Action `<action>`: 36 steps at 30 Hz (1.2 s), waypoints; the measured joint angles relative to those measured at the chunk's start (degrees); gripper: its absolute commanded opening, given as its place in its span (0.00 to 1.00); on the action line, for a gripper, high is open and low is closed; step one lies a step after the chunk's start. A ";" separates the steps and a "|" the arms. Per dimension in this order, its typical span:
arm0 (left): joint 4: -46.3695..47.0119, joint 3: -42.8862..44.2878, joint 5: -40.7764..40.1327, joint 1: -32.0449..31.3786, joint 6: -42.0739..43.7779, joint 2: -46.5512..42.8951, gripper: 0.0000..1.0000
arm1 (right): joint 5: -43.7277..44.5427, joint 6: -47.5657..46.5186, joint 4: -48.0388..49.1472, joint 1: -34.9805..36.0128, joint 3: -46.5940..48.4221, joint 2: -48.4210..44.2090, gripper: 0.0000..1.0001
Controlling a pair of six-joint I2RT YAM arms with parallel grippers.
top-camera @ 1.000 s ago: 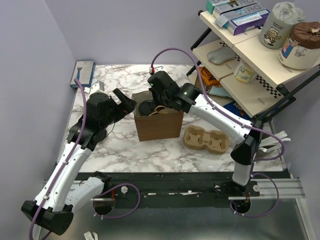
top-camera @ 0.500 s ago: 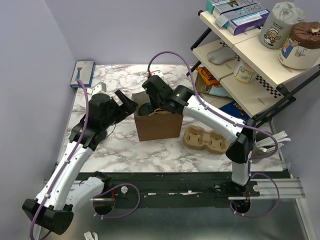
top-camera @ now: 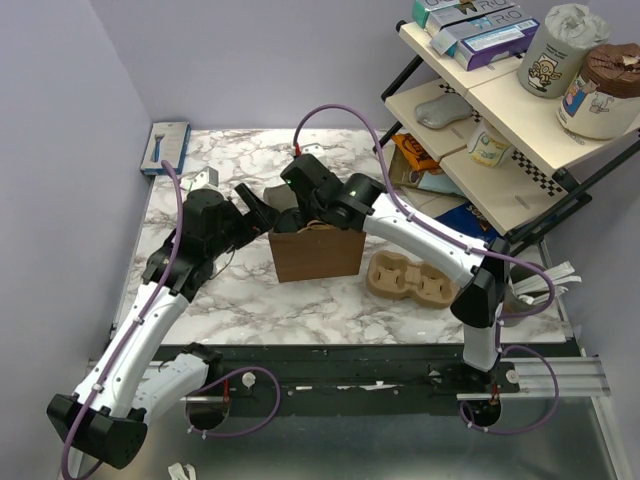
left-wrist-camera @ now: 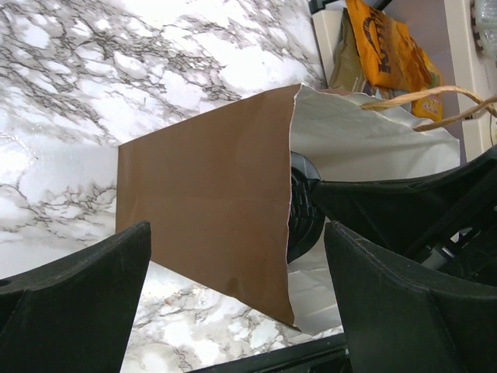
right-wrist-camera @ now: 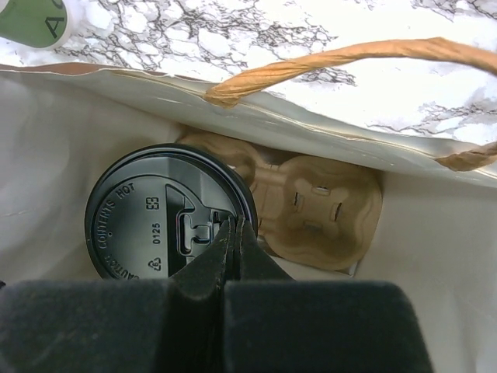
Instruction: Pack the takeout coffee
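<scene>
The takeout coffee [right-wrist-camera: 151, 221] stands inside the brown paper bag [top-camera: 318, 255], and only its round black lid shows. It sits at the left end of a pulp cup tray [right-wrist-camera: 318, 210] lying in the bag. My right gripper [right-wrist-camera: 234, 225] reaches down into the bag's mouth, shut with nothing between its fingers, its tips right over the lid's near edge. My left gripper [top-camera: 262, 208] is open at the bag's left top edge. In the left wrist view its fingers [left-wrist-camera: 93, 287] stand wide apart on either side of the bag's brown side [left-wrist-camera: 210, 194].
A second pulp tray [top-camera: 412, 280] lies on the marble right of the bag. A lidless green cup [right-wrist-camera: 31, 19] stands just behind the bag. A blue box [top-camera: 166, 146] lies at the back left corner. A shelf rack [top-camera: 500, 100] with cups and boxes borders the right side.
My right gripper has barely moved over the bag's mouth, the lid still partly showing in the top view. My left gripper has edged right toward the bag.
</scene>
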 measured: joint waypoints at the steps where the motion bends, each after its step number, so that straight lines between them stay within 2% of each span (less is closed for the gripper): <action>1: 0.17 0.00 0.50 0.00 0.11 0.13 0.99 | 0.02 0.00 0.00 0.04 0.00 0.09 0.01; 15: 4.72 -1.51 7.19 0.00 0.31 2.38 0.99 | 1.31 -1.33 0.46 0.94 -1.16 2.51 0.01; 36: 5.44 -3.45 7.28 0.15 1.16 2.54 0.99 | 1.51 -2.16 0.31 1.33 -0.35 6.34 0.01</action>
